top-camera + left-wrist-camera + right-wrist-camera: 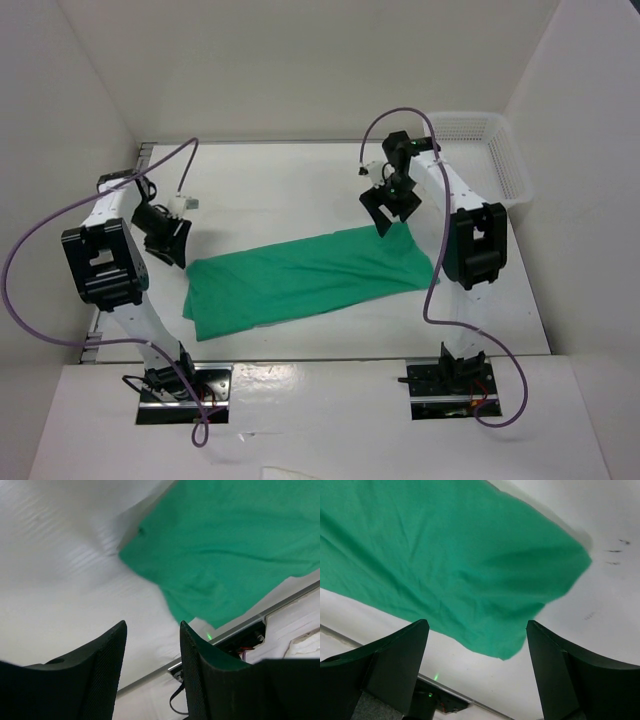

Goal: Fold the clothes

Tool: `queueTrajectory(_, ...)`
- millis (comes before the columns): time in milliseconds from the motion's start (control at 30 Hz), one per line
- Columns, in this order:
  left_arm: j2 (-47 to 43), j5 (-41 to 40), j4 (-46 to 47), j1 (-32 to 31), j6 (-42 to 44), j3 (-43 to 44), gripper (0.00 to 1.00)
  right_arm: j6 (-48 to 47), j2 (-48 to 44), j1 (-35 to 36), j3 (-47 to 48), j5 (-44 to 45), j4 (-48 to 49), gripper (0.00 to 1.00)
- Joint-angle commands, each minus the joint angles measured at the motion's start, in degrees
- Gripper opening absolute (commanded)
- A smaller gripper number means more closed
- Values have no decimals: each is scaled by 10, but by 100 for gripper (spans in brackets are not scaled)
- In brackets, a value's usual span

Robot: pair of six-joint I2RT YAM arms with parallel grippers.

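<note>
Green T-shirt (310,280) is laid as a long strip on the table (290,180); left gripper (174,248) and right gripper (394,213) are spread, empty, near its ends.

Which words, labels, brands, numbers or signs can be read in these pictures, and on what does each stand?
None: no readable text in any view.
The green T-shirt is plain, with no print or label showing.
The white basket and the table carry no lettering.
The small dark marks on the table in the right wrist view look like scuffs, not characters.
</note>
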Motion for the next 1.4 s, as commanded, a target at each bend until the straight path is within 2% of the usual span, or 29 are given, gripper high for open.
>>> queueTrajectory(0, -16, 47, 42, -33, -29, -19, 54, 25, 17, -4, 25, -43, 18, 87)
queueTrajectory(100, -23, 35, 65, -41, -35, -37, 57, 25, 23, -4, 25, -57, 18, 87)
queueTrajectory(500, 34, 29, 137, -41, -41, -62, 57, 20, 23, -9, 25, -73, 6, 87)
queueTrajectory(800, 71, 47, 143, -41, -39, -67, 57, 20, 23, -32, 48, -68, -10, 88)
queueTrajectory(867, 71, 58, 137, -41, -33, -67, 46, 20, 23, -38, 53, -68, -16, 88)
queueTrajectory(900, 71, 58, 130, -41, -33, -67, 36, 20, 23, -38, 54, -68, -16, 88)
queueTrajectory(933, 77, 63, 130, -41, -28, -67, 21, 20, 23, -38, 54, -68, -16, 88)
queueTrajectory(967, 77, 63, 130, -41, -27, -67, 0, 20, 23, -38, 54, -61, -16, 88)
queueTrajectory(1167, 103, 63, 118, -41, -22, -15, 0, 25, 39, -44, 54, -47, -10, 88)
queueTrajectory(1367, 151, 58, 107, -36, -34, 83, 0, 37, 73, -49, 60, -18, 22, 88)
